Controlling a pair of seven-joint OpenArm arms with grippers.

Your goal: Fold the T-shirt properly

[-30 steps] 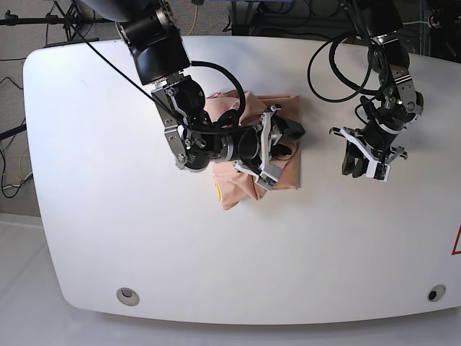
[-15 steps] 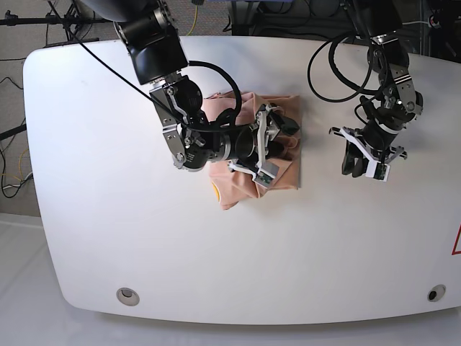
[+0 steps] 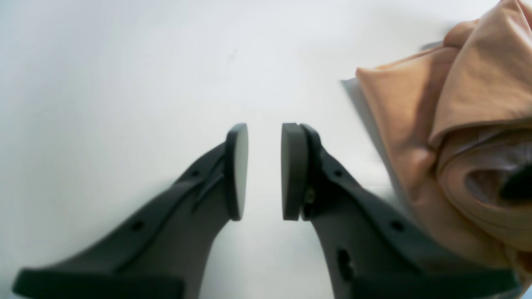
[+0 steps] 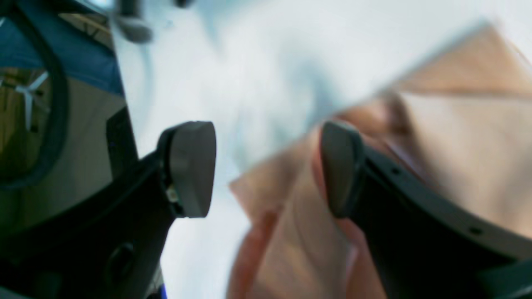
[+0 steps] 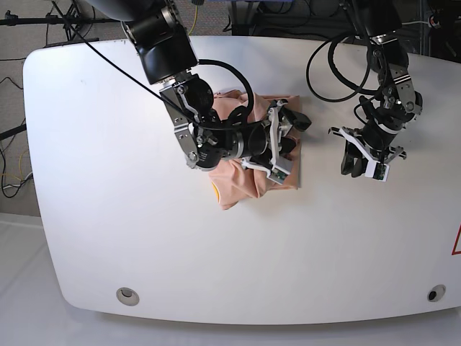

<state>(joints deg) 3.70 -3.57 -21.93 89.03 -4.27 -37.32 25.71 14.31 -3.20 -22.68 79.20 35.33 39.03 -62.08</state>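
Note:
The peach T-shirt point(image 5: 238, 180) lies folded and wrinkled at the table's middle, with a bit of yellow print point(image 5: 215, 192) at its lower left edge. My right gripper point(image 5: 294, 133) hovers over the shirt's right edge. In the right wrist view my right gripper point(image 4: 268, 170) has its jaws wide apart with nothing between them, and the shirt point(image 4: 457, 145) lies blurred beneath. My left gripper point(image 5: 353, 166) is over bare table to the right of the shirt. In the left wrist view my left gripper point(image 3: 264, 170) has a narrow gap and is empty, with the shirt point(image 3: 478, 83) off to its side.
The white table point(image 5: 108, 216) has two round holes near the front edge point(image 5: 127, 295) point(image 5: 432, 293). Cables and stands sit behind the back edge point(image 5: 65, 18). A red mark point(image 5: 457, 241) shows at the right edge.
My right gripper has shifted to the right, toward the shirt's right edge, and its wrist has turned. The left arm has not moved. The shirt lies about as before.

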